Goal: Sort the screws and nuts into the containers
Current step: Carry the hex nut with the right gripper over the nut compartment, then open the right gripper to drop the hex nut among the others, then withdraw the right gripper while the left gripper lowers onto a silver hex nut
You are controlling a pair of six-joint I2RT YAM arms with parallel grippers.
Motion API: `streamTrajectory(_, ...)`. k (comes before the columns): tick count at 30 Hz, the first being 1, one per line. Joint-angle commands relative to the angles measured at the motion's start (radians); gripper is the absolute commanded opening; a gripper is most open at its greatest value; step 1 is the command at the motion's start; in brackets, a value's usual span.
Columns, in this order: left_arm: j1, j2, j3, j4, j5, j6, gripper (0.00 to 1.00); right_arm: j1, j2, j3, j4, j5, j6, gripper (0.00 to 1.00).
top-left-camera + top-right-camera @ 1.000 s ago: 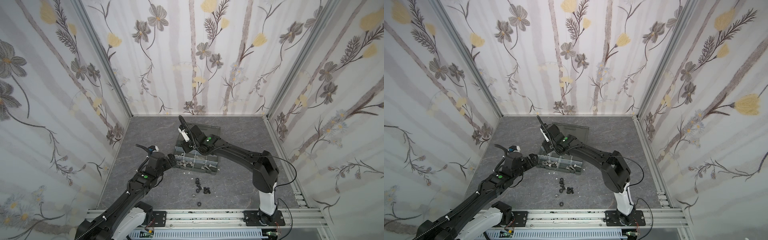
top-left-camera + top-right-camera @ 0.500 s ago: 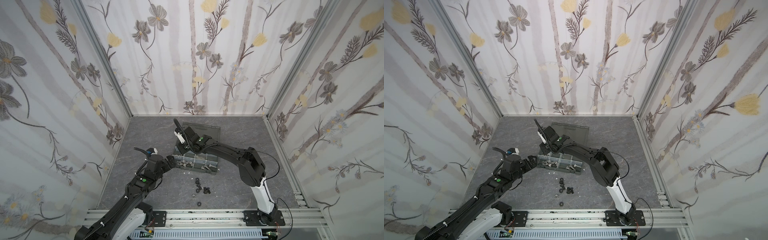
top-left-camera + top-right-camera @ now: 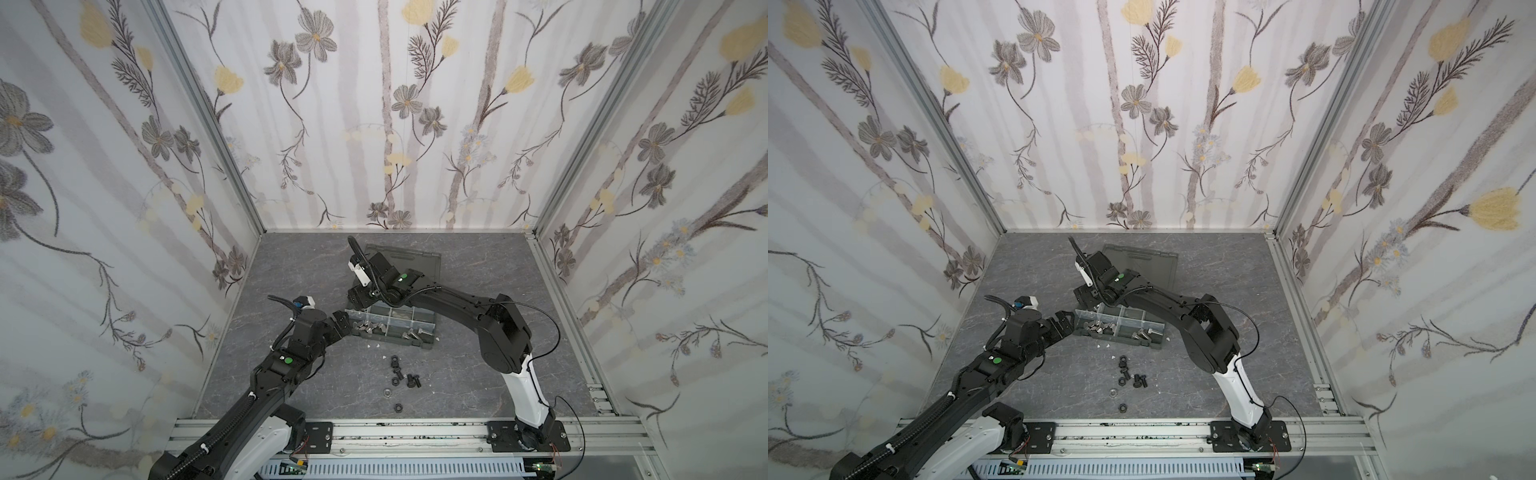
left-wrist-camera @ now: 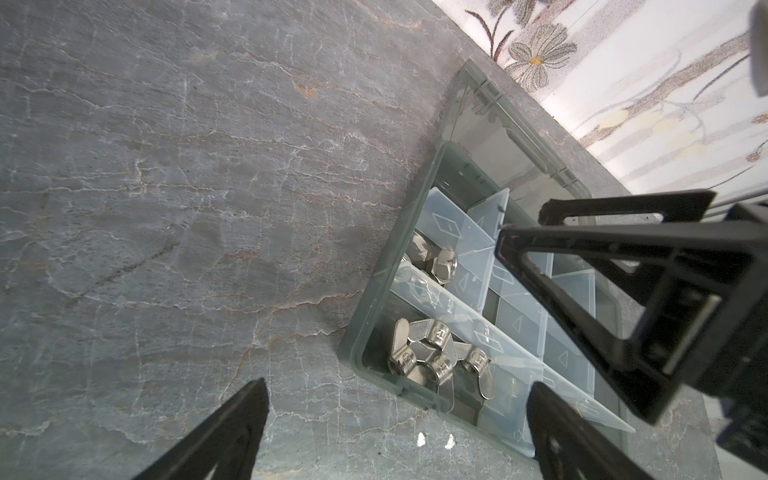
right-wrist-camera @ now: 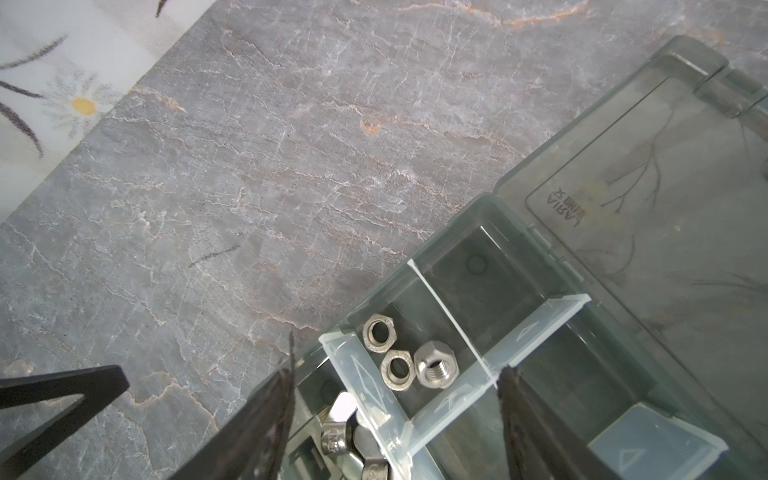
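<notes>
i read this as the release step of a delivery. my right jaws stand apart, with nothing between them, above a middle cell [image 5: 415, 303] on the 9 o'clock end of the dark grey plastic organiser box with pale translucent dividers [image 3: 433, 338]. three shiny silver hex nuts [image 5: 397, 369] lie close together in that cell, so it serves as a nut container. the far corner cell [image 5: 478, 266] beside it looks empty. the smoky translucent lid [image 3: 419, 259] lies open and flat on the grey veined surface [image 3: 291, 266], at 12 o'clock from the box.

my left jaws are spread wide and empty at the box's 8 o'clock corner, just beside its wall. i cannot tell whether they touch it. the corner cell nearest them holds a heap of silver wing nuts [image 4: 432, 357]. a cell on the 5 o'clock side holds silver thick-headed bolts [image 3: 415, 333].

the unsorted lot lies on the surface at 6 o'clock from the box. it is a tight cluster of black stubby bolts and ring-like nuts [image 3: 395, 368], a small silver ring-shaped nut [image 3: 387, 391], and a lone black ring nut [image 3: 397, 406] nearest the rail.

next, i judge, the right arm must rise clear of the dividers and swing to 6 o'clock. it then comes down with the jaws straddling one piece only. the cluster is crowded, so the lone rings at its edge look the easier pick. bolts call for a screw cell, rings for a nut cell.
</notes>
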Motion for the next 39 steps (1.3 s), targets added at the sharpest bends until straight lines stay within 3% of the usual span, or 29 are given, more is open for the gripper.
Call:
streamTrajectory(1,0.002,-0.003,0.000,0.018,-0.003,0.001,1.00,-0.004,-0.029,0.009,0.050,-0.005,0.006,0.78)
streamTrajectory(27,0.002,0.002,-0.008,0.019,0.007,0.002,1.00,-0.017,-0.175,-0.090,0.074,0.005,0.020,0.81)
streamTrajectory(39,0.002,0.035,-0.010,0.021,0.057,0.015,0.98,-0.046,-0.334,-0.297,0.143,0.013,0.056,0.81)
